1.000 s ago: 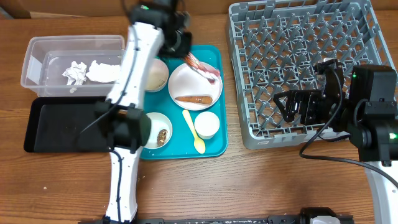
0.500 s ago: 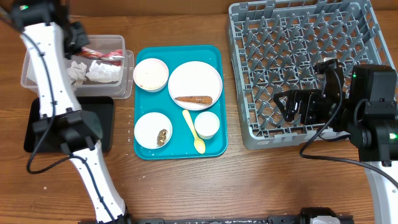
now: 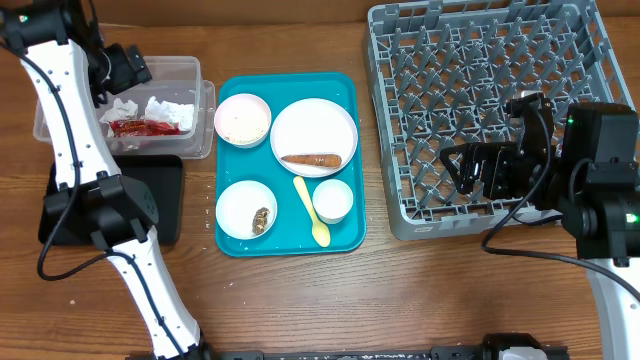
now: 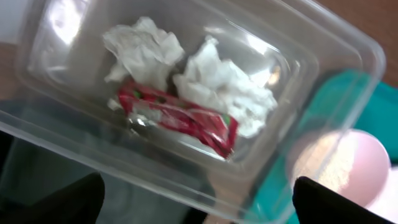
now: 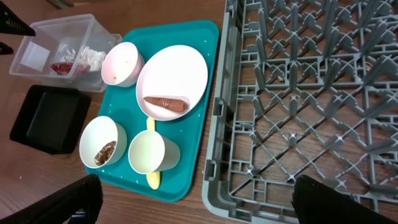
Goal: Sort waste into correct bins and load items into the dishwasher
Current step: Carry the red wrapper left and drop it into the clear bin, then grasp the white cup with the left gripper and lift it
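From the left wrist camera I record a smeared picture: the clear tub (image 4: 323,74) runs off the top and left edges, and the left gripper (image 4: 199,202) shows only the dark tips of its fingers (image 4: 56,202) in the bottom corners. Overhead, the left arm (image 3: 70,110) covers much of the black tray (image 3: 170,195), and the right arm (image 3: 600,180) hides the near right corner of the dish rack (image 3: 430,100). The contents of the upper white bowl (image 3: 220,120) are too small for me to identify.

Bright, even indoor light; overhead view sharp.
Left wrist view smeared with blur, white glare on the clear tub (image 4: 311,56).
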Motion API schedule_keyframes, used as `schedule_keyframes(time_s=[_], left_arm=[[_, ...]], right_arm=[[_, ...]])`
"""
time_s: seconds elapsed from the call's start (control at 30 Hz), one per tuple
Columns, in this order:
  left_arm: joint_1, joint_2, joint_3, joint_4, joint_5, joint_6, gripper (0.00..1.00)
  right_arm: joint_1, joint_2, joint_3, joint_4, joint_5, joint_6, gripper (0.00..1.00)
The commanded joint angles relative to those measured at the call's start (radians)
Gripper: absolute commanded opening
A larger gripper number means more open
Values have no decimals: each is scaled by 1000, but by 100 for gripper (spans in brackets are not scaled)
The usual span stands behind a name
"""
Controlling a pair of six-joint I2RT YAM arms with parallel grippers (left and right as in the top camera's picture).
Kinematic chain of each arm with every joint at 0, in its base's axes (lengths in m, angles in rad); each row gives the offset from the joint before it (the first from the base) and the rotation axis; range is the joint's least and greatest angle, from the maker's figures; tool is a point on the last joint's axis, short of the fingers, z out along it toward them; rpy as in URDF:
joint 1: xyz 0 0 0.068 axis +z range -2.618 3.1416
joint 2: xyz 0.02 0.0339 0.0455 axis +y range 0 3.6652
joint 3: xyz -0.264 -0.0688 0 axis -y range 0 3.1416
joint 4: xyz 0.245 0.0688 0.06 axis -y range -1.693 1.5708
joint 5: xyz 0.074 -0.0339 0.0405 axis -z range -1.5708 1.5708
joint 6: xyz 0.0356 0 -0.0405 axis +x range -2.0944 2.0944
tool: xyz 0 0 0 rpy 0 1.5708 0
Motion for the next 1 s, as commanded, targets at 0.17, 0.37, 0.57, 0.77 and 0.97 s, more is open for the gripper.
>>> schedule_keyframes(time_s=[0.17, 0.37, 0.57, 0.77, 0.97], left_arm=[[-99, -106, 72, -53, 214, 87, 92], [-232, -259, -4, -53, 164, 92, 100], [-401, -398, -261, -53, 74, 92, 100], [-547, -417, -512, -47, 119, 161, 98], [-676, -417, -711, 39, 115, 230, 90]], right_arm=[[-7, 18, 26, -1, -9, 3, 100], [-7, 19, 26, -13, -9, 3, 100], [-7, 19, 26, -16, -9, 3, 100], [-7, 19, 26, -16, -9, 3, 100], [-7, 19, 26, -16, -9, 3, 100]])
